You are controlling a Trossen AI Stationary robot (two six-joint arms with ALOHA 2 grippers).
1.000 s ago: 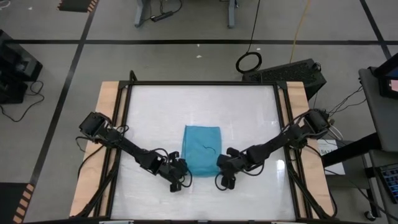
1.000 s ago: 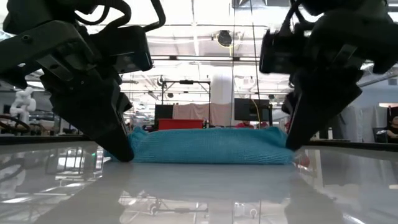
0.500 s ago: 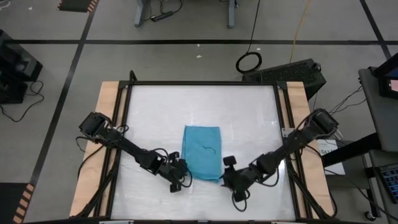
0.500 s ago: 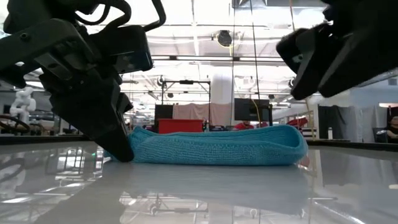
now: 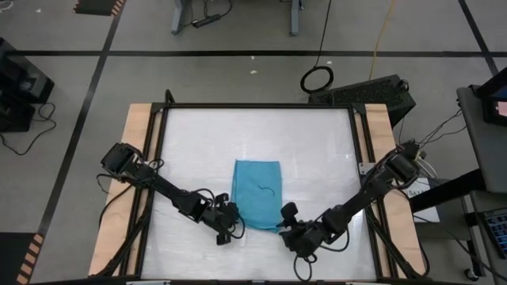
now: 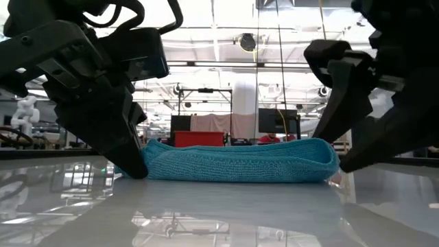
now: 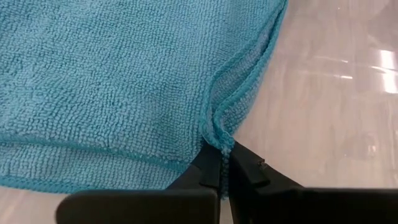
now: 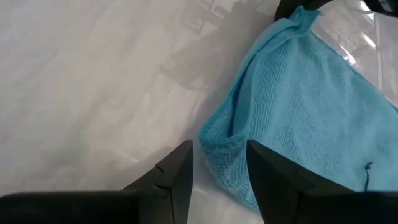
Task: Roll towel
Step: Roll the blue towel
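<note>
The teal-blue towel (image 5: 258,193) lies flat on the white tabletop (image 5: 317,142), a little near of its middle. It looks folded, with more than one hem showing in the left wrist view (image 7: 124,81). My left gripper (image 5: 230,228) is at the towel's near left corner, shut on it. My right gripper (image 5: 286,219) is open just off the near right corner. In the right wrist view the fingers (image 8: 177,171) stand either side of that bulging corner (image 8: 225,146), and I see no touch. My left gripper pinches the towel's hemmed edge at its near left corner (image 7: 219,138) between its two fingers. The edge is bunched into a small raised ridge, more than one layer. The fingers slant down from the table's near left. The rest of the towel lies on the table.
Wooden rails (image 5: 139,158) and a black frame (image 5: 257,105) border the tabletop. White tabletop stretches beyond the towel toward the far edge and to both sides. Beyond the table, the low view shows a room with equipment (image 6: 206,130).
My right gripper has come away from the towel's near right corner, swung toward the table's near edge and turned to face that corner. The towel's right end now stands higher and rounder than before. My left gripper and the left end have kept still.
</note>
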